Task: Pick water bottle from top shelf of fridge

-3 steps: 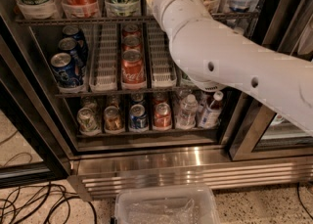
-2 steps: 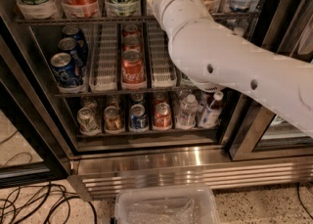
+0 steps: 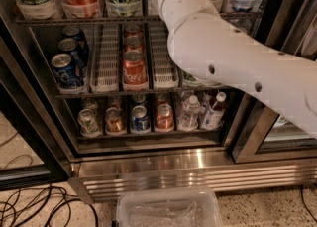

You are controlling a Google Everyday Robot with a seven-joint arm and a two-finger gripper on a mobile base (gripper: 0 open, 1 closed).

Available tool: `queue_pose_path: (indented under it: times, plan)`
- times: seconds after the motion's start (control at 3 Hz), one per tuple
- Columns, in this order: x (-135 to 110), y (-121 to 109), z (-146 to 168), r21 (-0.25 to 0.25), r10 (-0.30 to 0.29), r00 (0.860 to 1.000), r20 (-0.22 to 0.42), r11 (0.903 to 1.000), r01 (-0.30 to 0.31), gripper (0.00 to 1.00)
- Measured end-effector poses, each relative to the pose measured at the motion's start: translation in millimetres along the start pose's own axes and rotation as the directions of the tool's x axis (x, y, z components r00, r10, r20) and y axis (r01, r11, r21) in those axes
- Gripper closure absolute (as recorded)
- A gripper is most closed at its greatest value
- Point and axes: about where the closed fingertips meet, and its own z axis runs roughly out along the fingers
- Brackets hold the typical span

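A: Where is the water bottle?
B: Not identifiable. The arm covers the middle slot of the top shelf, and the bottle is probably behind it

A: Gripper status?
B: The gripper is out of view, past the upper edge above the wrist. Whether it is open or closed cannot be told

A: Arm pose?
B: It enters from the right, bends at the elbow and rises steeply into the fridge

A: Handling?
B: Likely heavy if full, with thin walls that give under pressure and a smooth label. Grip the ribbed body at mid-height, then lift it clear of the cup holder
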Motion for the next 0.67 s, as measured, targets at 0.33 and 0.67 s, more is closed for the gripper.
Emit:
queue_pose_path:
  times: [0.33,0.67]
  plan:
    - [-31,4,0,-0.012,0.001,0.997,0.080,0.9999,0.000,1.00]
    - [-53,2,-5,-0.046,0.024,0.996,0.083,0.9987,-0.020,1.00]
